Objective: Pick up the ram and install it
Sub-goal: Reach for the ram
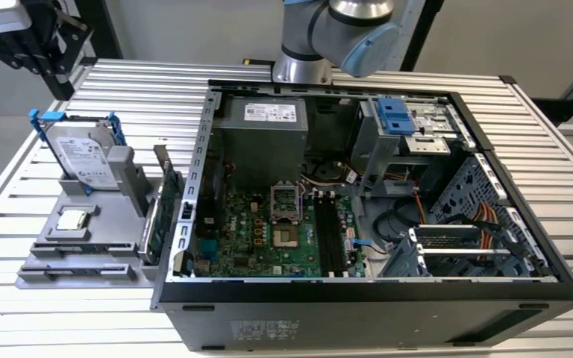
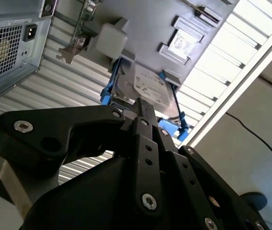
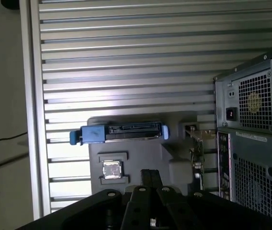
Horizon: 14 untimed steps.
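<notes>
The ram looks like a thin dark strip standing on edge in the front slot of the grey holder, at the exterior view's left; in the second wrist view it is the narrow strip past the processor chip. My gripper hangs high above the table's far left corner, well apart from the ram. Its black fingers lie shut together with nothing between them in both wrist views. The motherboard's black slots lie inside the open case.
On the holder stand a silver hard drive in a blue frame, a processor chip and a green card on edge. The case's rear with its power supply rises beside the holder. The slatted table ends at a rail.
</notes>
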Tool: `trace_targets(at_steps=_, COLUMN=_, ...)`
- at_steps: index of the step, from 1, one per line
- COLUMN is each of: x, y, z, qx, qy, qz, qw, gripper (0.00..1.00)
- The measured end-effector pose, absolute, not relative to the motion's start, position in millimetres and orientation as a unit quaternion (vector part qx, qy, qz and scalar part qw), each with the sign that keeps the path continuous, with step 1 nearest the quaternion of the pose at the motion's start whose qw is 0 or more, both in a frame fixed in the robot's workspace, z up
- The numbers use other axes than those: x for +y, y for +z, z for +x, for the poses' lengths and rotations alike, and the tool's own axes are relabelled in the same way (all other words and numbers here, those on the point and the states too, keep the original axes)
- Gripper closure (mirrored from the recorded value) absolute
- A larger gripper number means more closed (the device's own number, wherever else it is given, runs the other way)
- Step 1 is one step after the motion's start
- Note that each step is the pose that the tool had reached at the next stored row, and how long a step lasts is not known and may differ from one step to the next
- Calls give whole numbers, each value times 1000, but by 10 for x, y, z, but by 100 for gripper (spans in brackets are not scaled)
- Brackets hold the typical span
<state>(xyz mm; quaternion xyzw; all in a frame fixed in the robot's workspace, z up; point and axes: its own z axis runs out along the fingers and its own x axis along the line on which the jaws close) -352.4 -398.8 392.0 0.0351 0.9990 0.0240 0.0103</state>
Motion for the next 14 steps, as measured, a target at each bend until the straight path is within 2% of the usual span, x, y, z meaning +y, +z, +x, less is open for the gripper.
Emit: trace_targets(at_steps=14, x=-4044, y=3920, z=-3534, qx=999, qy=24, qz=35, qw=10, gripper=100)
